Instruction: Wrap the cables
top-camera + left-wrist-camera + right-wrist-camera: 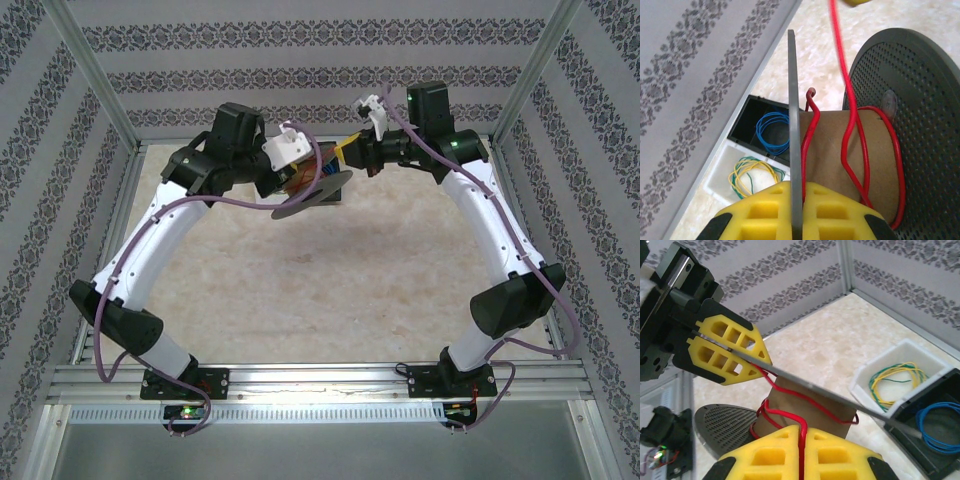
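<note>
We've got left claw (796, 200) clamped on the spool flange (792, 100), right claw (802, 440) pinching the red wire (839, 50), so slack could drop loops.

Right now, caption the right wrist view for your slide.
Wrapping: right gripper pinches the red wire; left gripper clamps the grey spool flange.

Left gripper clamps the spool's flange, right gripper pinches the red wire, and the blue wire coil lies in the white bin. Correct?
Not quite: the blue coil lies in the black bin; the white bin beside it holds the yellow-green coil, as the left wrist view shows. The rest holds.
</note>
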`<state>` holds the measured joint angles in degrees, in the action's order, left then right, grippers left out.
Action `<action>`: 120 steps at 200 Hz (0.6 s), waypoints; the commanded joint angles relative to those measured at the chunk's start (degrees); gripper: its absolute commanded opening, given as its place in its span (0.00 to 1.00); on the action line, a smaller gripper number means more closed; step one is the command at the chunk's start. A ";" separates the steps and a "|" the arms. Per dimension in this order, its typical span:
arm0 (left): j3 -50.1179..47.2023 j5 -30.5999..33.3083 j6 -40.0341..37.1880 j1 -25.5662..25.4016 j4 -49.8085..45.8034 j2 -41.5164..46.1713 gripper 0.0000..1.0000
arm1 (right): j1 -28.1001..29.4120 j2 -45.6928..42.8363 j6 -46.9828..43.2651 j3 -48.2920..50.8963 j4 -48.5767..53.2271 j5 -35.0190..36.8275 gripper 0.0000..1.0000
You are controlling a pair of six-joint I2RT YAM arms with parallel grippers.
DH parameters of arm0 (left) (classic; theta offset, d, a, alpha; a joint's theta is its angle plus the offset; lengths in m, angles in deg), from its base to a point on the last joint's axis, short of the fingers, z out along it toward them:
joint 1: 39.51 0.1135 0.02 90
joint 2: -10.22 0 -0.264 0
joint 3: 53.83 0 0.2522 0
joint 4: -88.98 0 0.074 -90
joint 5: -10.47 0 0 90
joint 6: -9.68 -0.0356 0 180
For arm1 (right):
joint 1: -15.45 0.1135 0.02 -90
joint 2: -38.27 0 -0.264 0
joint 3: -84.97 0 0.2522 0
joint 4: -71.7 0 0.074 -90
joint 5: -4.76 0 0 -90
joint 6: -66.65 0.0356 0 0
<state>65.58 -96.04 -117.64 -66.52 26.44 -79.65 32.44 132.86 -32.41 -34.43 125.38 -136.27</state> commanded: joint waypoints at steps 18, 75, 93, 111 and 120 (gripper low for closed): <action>-3.10 -8.04 -8.39 0.56 -5.02 4.94 0.00 | -3.26 0.53 -2.66 1.28 -5.29 -7.78 0.00; -3.89 -9.74 -6.14 2.77 1.12 7.44 0.00 | -5.05 0.25 -4.52 5.70 -5.12 -13.69 0.00; -3.85 -12.17 -5.50 3.26 2.14 7.21 0.00 | -5.47 0.59 -5.19 6.57 -4.85 -14.71 0.00; -3.96 -14.85 -4.79 3.60 3.41 7.11 0.00 | -5.92 1.43 -5.95 6.69 -3.90 -15.93 0.00; -3.96 -15.49 -4.46 3.76 4.00 7.07 0.00 | -6.01 1.85 -6.33 6.77 -3.44 -16.55 0.00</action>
<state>61.69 -106.00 -122.29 -63.85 27.84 -74.93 28.66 133.30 -35.78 -28.38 123.48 -151.22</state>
